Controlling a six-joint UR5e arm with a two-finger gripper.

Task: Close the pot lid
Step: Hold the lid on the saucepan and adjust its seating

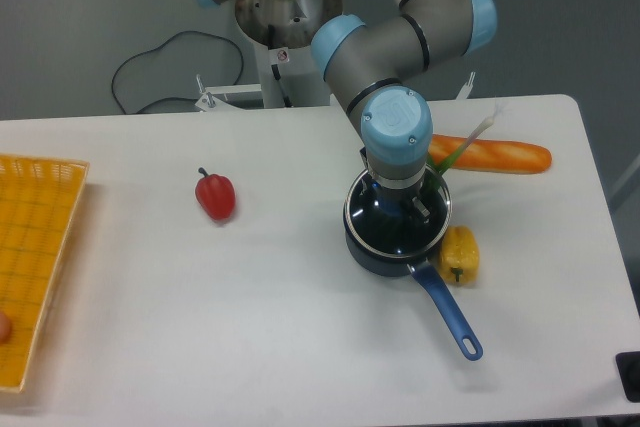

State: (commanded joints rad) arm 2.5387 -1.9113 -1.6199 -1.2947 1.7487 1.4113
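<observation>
the lid (pixel 392 225) lies on the pot (pixel 398 247), a little right of the table's (pixel 250 297) middle. the gripper (pixel 397 199) is just above the lid; i cannot tell if it is open or closed.

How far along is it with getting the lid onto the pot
Nearly done, by the look of it. The pot lid appears to sit level on the pot, its metal rim matching the pot's edge. In hand: the gripper is directly over the lid's centre, hiding the knob, so whether the jaws are gripping cannot be told. Left: letting go, if needed, and lifting the arm clear.
</observation>
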